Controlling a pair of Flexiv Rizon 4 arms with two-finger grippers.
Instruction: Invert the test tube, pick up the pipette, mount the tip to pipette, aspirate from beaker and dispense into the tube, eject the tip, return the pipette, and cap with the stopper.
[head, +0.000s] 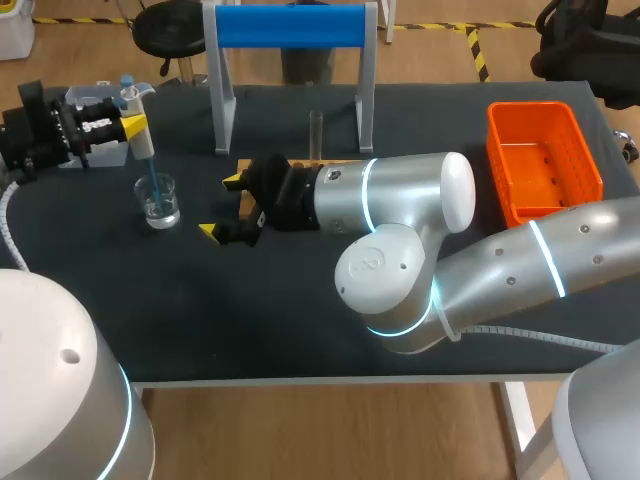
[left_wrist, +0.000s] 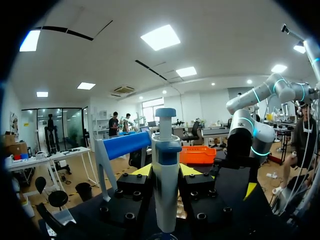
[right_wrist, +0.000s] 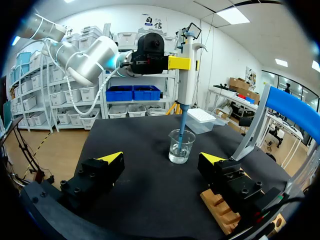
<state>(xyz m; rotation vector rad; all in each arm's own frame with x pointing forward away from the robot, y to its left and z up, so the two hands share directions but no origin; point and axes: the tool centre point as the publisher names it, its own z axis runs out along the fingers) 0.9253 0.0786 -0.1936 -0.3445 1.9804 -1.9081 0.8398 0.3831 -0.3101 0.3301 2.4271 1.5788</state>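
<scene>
So the left pincer (left_wrist: 166, 172) is clamped on the pipette (head: 137, 120), 1 finger on each side of the body, holding it upright with its long axis pretty much vertical. The blue tip (head: 153, 183) is already on and runs straight down into the beaker (head: 159, 201), its end sitting in the clear liquid, so I'd say we're at the aspirate step. The thing the next move hangs on, imo, is where the test tube (head: 315, 133) is. It stands upright well off to the right of the beaker, toward the back of the tabletop (head: 300, 320) by the wooden block (right_wrist: 220, 209). So the loaded pipette would have to lift clear of the beaker rim and travel sideways that way while staying vertical. The right pincer (head: 221, 207) sits between beaker and tube with its 2 fingers wide apart, holding nothing, and the right arm is clearly nearer the tube than the left is. Can't tell whether the tube's mouth faces up. Labels: no writing I can make out on the pipette, beaker or tube.
</scene>
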